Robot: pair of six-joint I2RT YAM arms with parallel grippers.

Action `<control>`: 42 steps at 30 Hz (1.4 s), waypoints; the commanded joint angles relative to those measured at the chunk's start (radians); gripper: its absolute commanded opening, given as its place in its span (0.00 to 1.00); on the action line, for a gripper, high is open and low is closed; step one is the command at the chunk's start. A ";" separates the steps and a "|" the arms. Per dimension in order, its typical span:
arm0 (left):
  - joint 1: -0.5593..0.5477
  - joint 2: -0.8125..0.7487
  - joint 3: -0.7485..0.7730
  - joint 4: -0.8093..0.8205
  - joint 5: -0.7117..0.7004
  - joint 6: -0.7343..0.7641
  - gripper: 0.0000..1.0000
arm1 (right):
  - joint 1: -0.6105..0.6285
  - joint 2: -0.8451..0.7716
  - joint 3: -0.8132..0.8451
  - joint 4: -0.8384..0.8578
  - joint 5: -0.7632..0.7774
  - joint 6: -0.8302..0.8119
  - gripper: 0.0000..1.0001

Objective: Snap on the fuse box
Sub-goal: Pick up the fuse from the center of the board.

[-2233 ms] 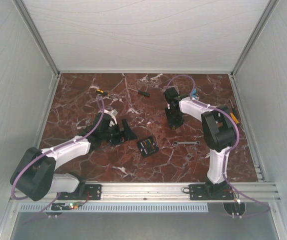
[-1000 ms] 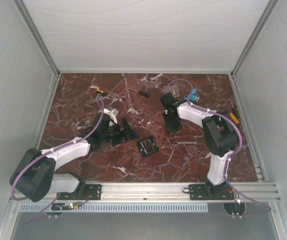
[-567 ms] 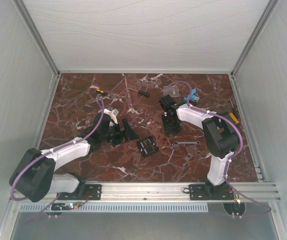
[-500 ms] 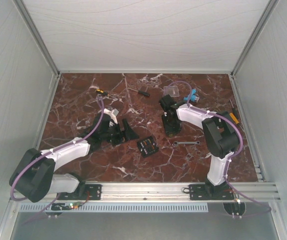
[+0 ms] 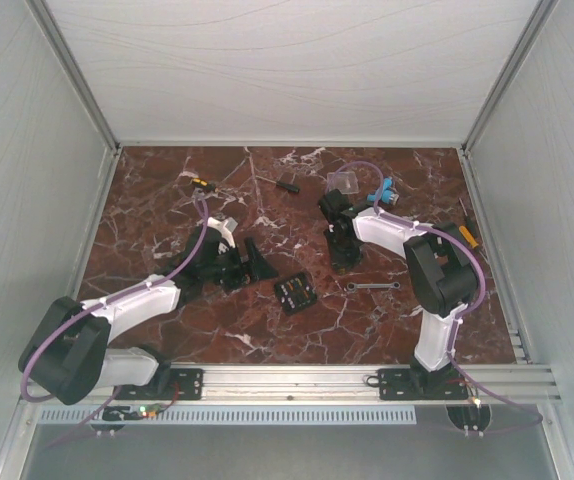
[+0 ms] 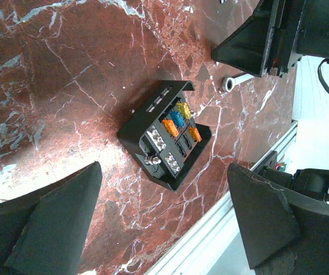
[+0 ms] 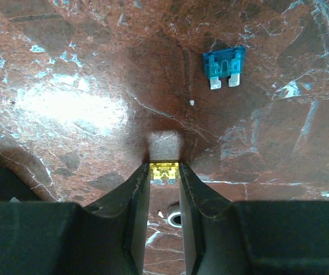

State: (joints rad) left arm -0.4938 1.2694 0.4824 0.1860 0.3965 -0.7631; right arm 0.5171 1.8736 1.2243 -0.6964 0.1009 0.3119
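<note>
fuse box [image 6: 167,143]: on table, partly populated | right gripper [image 7: 164,167]: pinches yellow fuse [image 7: 164,173], well apart from box | blue fuse [image 7: 224,66]: loose | left gripper [image 5: 245,265]: spread wide, empty | progress: judged early

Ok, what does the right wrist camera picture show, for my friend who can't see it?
Two dark fingers pinch a tiny yellow fuse between their tips, over a red marble table. A small blue fuse lies loose on the table further ahead.

My black right claw [image 7: 164,165] pinches a yellow fuse [image 7: 164,172], a blue fuse [image 7: 224,67] lies on the red-brown, white-veined table [image 7: 67,57], and the fuse box [image 6: 164,140] is black.
</note>
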 commanded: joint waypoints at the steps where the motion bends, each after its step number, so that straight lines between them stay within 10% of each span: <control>1: -0.007 -0.019 -0.002 0.041 0.008 -0.002 0.90 | 0.002 0.034 -0.005 0.037 0.036 0.001 0.19; 26: -0.305 -0.056 -0.040 0.568 -0.321 0.086 0.69 | 0.056 -0.552 -0.175 0.267 -0.236 0.348 0.17; 42: -0.356 0.096 0.047 0.731 -0.355 0.110 0.43 | 0.091 -0.658 -0.262 0.385 -0.252 0.467 0.17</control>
State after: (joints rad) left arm -0.8352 1.3464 0.4728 0.8009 0.0593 -0.6888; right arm 0.5995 1.2461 0.9752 -0.3668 -0.1406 0.7475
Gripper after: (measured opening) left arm 0.450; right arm 0.190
